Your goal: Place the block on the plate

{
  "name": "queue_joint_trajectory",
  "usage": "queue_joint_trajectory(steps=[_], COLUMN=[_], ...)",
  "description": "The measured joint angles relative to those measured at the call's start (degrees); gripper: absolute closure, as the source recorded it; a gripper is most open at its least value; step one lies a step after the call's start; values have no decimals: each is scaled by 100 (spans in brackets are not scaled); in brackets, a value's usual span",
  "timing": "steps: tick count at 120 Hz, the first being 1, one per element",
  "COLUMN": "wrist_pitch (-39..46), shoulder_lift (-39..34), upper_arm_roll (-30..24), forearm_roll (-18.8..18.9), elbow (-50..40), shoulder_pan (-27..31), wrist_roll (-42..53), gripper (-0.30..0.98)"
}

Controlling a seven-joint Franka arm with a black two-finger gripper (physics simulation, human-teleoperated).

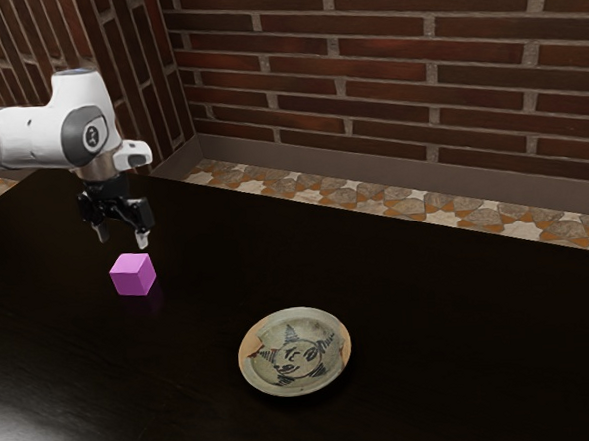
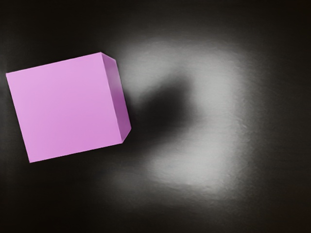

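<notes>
My black gripper [image 1: 122,239] hangs above the table in the exterior view, its two fingers apart with nothing between them. Just below it, a pink block [image 1: 132,275] rests on the dark surface, apart from the fingertips. A round plate [image 1: 267,374] with a dark painted pattern lies flat on the table, toward the exterior view's right and nearer its camera than the block. In the wrist view the block [image 2: 68,108] appears large, turned slightly, with its top and one side visible.
The dark, glossy table [image 1: 430,302] extends around the block and plate. Behind its far edge are a stone-patterned floor [image 1: 374,204] and a brick wall [image 1: 385,65].
</notes>
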Motion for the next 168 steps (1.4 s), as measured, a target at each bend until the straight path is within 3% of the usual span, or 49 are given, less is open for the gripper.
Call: queue_joint_trajectory(steps=[25,61,94,168], wrist_pitch=[354,545,700,972], shoulder_lift=[462,1124,1356,1752], upper_arm_roll=[-11,-151,-227,-540], forearm_roll=[124,20,-198,-228], elbow=[320,783,757,756], shoulder_pan=[161,498,653,947], wrist_roll=[57,186,265,366], gripper=[0,0,0,1])
